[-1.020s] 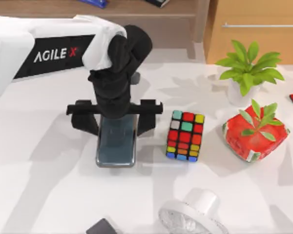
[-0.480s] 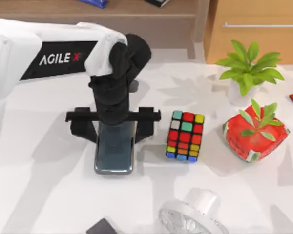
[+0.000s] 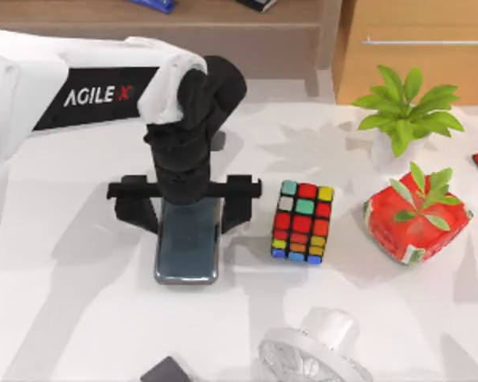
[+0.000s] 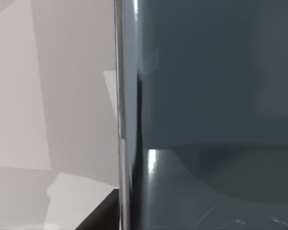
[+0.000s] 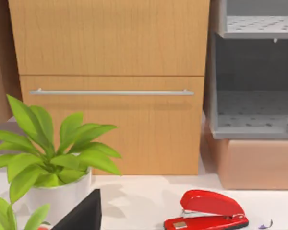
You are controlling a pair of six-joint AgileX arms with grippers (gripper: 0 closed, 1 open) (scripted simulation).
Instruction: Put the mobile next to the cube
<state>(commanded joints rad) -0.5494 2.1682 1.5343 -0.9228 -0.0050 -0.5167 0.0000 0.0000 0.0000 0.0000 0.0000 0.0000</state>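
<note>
Our left gripper (image 3: 187, 208) is closed on the mobile (image 3: 188, 248), which lies flat beneath it, the cube (image 3: 303, 222) just to its right. Placement looks done; next, open the gripper.

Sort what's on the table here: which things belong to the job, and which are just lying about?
Belongs to the job:
- flat dark teal-grey smartphone with silver rim
- mostly red 3x3 puzzle cube
- left gripper, closed on the smartphone

Lying about:
- red boxy planter with green leaves
- white potted leafy plant
- red stapler
- white round fan
- small dark grey flat block
</note>
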